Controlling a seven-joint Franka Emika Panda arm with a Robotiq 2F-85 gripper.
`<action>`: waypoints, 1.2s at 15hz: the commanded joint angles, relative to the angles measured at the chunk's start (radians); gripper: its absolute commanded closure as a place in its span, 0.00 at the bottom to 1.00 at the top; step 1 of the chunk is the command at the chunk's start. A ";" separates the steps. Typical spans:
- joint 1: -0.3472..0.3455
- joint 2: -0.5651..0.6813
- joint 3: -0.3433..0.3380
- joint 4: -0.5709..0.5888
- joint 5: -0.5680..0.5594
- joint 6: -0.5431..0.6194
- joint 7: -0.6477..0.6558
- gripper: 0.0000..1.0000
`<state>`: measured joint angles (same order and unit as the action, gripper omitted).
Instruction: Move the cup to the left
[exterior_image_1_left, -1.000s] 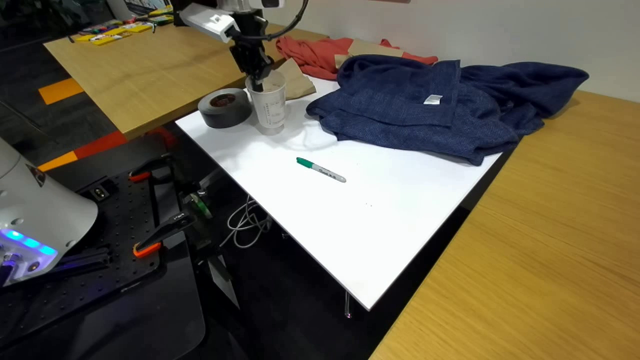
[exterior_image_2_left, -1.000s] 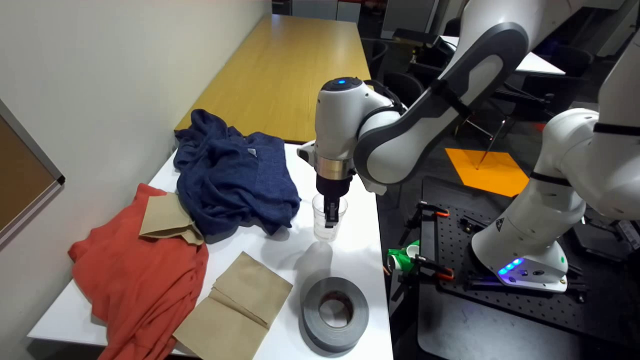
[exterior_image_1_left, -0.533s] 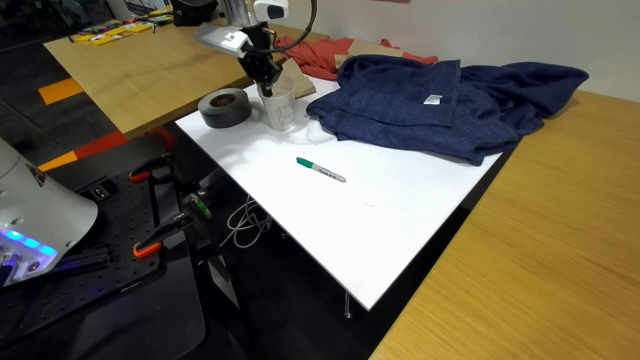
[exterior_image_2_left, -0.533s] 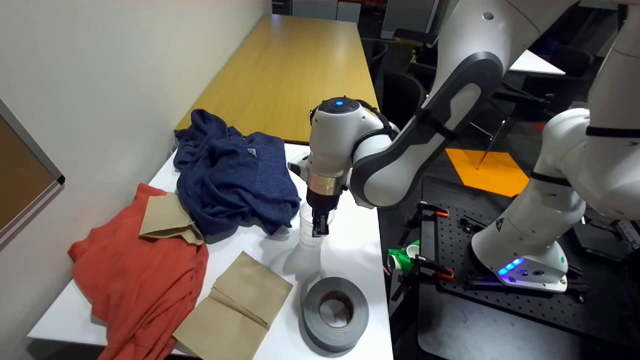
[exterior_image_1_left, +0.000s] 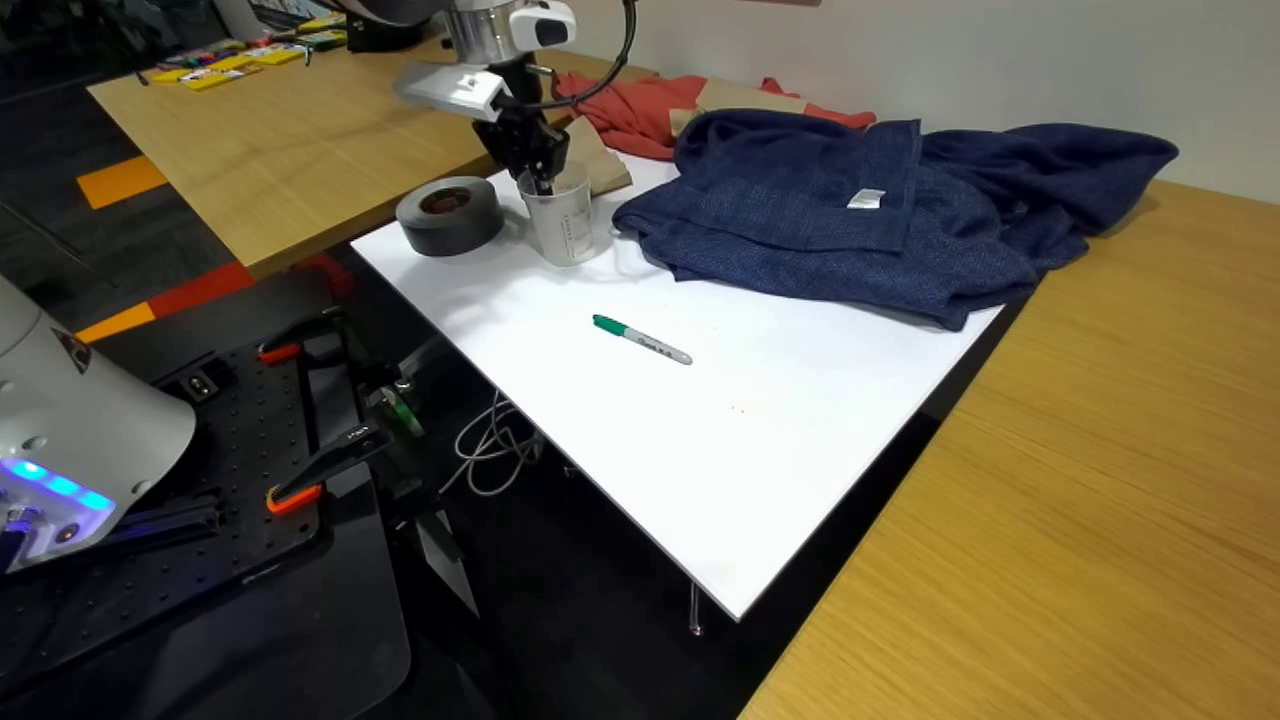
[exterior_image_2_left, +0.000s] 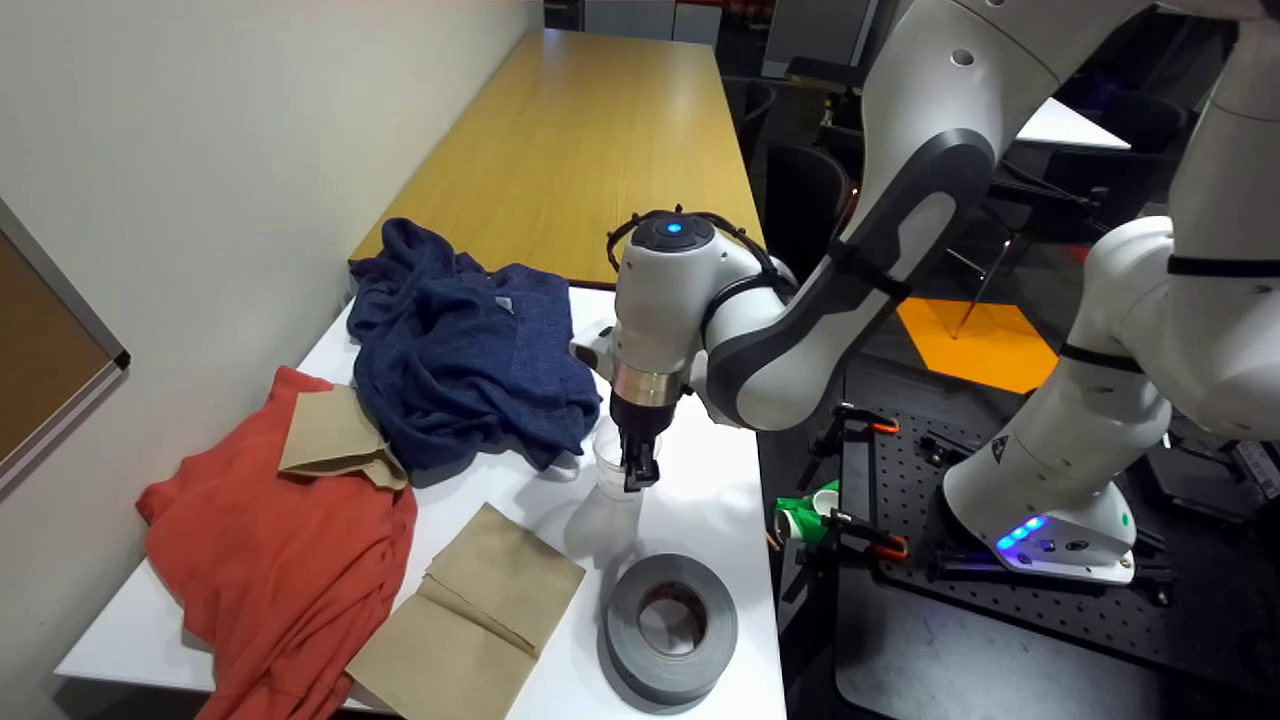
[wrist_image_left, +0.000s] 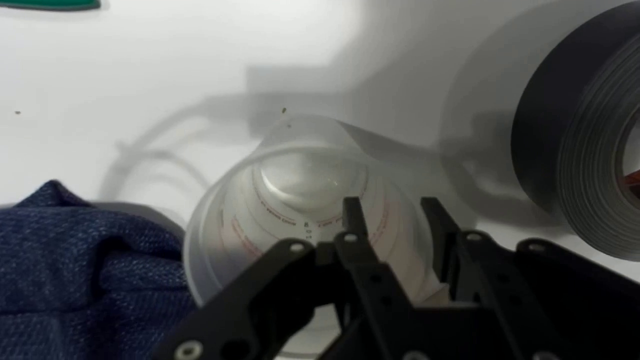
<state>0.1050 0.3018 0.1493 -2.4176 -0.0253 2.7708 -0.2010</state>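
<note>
The clear plastic cup (exterior_image_1_left: 565, 228) stands about upright on the white table, beside the grey tape roll (exterior_image_1_left: 452, 238). It also shows in an exterior view (exterior_image_2_left: 608, 458), partly hidden behind the gripper. My gripper (exterior_image_1_left: 533, 186) is at the cup's rim. In the wrist view the two fingers (wrist_image_left: 392, 204) are spread, with one inside the cup (wrist_image_left: 305, 185) and one outside, around its wall on the tape-roll side. A gap shows between the fingers and the wall, so the gripper looks open.
A navy cloth (exterior_image_1_left: 780, 200) lies close to the cup. Brown paper (exterior_image_2_left: 440, 660), a red cloth (exterior_image_2_left: 290, 560) and a green marker (exterior_image_1_left: 642, 340) are also on the white table. The tape roll (exterior_image_2_left: 627, 620) sits near the table's edge.
The cup and gripper have shifted a short way toward the navy cloth, away from the table's robot-side edge. In the last half second the fingers have spread apart and the cup has hardly moved.
</note>
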 joint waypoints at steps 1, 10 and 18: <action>0.014 -0.047 0.003 -0.020 -0.017 0.013 0.035 0.34; 0.023 -0.258 -0.017 -0.095 -0.035 -0.033 0.086 0.00; 0.019 -0.286 -0.019 -0.088 -0.010 -0.062 0.052 0.00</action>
